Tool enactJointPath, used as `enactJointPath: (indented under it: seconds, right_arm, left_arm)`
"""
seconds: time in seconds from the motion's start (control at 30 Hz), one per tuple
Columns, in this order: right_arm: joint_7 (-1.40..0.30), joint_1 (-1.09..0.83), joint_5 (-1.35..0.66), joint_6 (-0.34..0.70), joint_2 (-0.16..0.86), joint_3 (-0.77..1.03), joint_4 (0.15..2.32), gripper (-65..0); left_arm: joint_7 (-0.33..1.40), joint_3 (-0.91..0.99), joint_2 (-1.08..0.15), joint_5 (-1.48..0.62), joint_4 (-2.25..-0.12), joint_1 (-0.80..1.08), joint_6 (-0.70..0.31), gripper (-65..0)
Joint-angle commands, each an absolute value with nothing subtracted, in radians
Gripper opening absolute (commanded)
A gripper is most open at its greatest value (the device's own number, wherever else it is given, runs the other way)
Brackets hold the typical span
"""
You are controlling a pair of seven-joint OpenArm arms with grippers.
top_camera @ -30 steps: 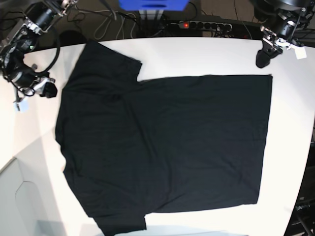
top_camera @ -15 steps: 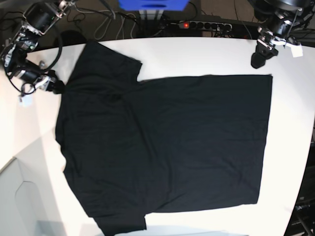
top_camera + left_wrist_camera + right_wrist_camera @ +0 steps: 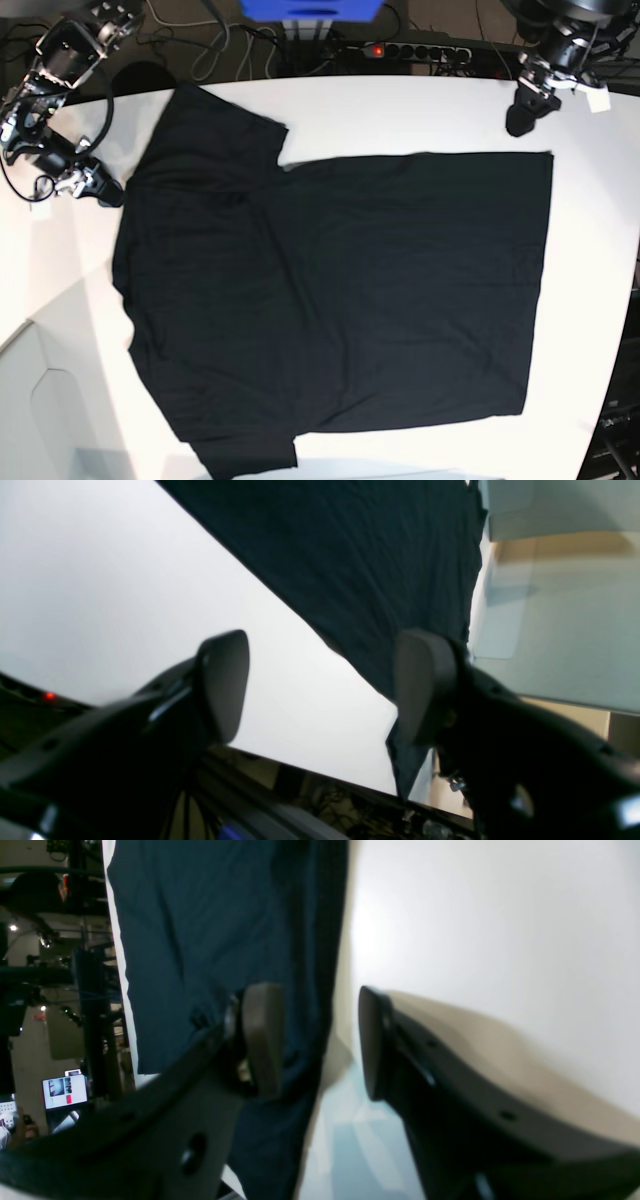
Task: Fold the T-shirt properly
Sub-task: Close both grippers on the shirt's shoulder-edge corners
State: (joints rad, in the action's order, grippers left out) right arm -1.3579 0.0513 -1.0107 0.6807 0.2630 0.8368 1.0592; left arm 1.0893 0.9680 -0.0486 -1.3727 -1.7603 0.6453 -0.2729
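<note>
A robotics lab: a white table (image 3: 420, 110) with a robot arm at each far corner, tangled cables (image 3: 215, 45), a power strip (image 3: 415, 50), and a monitor (image 3: 65, 1091) behind.

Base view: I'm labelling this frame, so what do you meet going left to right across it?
Right gripper at the shirt's shoulder edge → T-shirt spread flat on the white table → left gripper above the hem corner.

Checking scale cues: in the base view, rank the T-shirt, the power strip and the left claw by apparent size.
1. T-shirt, by far the largest.
2. Power strip.
3. Left claw, though it looks close to the strip, so that order is unsure.
</note>
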Motion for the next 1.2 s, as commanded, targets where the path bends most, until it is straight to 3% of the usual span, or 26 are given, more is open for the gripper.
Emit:
enactJointPath:
  seconds: [0.0,0.27,0.73,0.83,0.97,1.17]
  right_arm:
    - [-1.396,0.039,-0.923,0.698,0.265,0.829,1.058,-39.1]
    - [-1.396,-0.024,-0.923,0.698,0.226,0.725,1.158,-39.1]
    - [-1.396,-0.056,-0.921,0.698,0.193,0.723,1.208,-39.8]
    - [-1.396,-0.056,-0.921,0.698,0.193,0.713,1.208,-46.7]
    - [-1.396,-0.051,-0.921,0.698,0.199,0.667,1.208,-63.5]
    - [-1.396,-0.053,-0.921,0.698,0.196,0.665,1.208,-65.0]
  left_arm:
    - [1.084,0.977,-0.061,-1.397,-1.778,0.654,-0.275,-21.3]
    - [1.084,0.974,-0.056,-1.395,-1.784,0.657,-0.275,-21.3]
    - [1.084,0.972,-0.056,-1.395,-1.787,0.673,-0.275,-21.3]
    - [1.086,0.972,-0.056,-1.395,-1.787,0.670,-0.275,-21.3]
    - [1.086,0.972,-0.067,-1.395,-1.787,0.665,-0.275,-21.3]
    - [1.086,0.972,-0.084,-1.395,-1.787,0.662,-0.275,-21.3]
